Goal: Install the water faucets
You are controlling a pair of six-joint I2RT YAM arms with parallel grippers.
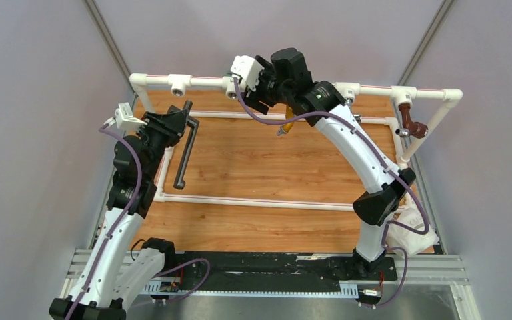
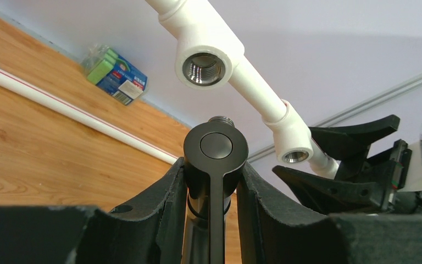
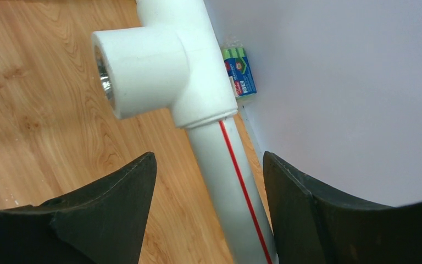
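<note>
The water faucet (image 1: 185,148), a long black tube with a round head (image 2: 215,147), hangs in my left gripper (image 1: 172,125), whose fingers (image 2: 162,198) are shut on either side of that head. Its threaded tip (image 2: 221,119) sits just below and apart from the metal-threaded socket of a white tee fitting (image 2: 207,67) on the pipe frame's top rail (image 1: 203,83). My right gripper (image 3: 209,159) is open and straddles the red-striped white rail (image 3: 236,187) just beside the second tee fitting (image 3: 143,71). Its fingers (image 2: 329,190) also show in the left wrist view.
The white pipe frame (image 1: 253,200) stands on a wooden board. An orange tap (image 1: 288,123) hangs behind my right arm and a brown tap (image 1: 413,123) sits on the frame's right corner. A green and blue packet (image 2: 115,72) lies by the back wall.
</note>
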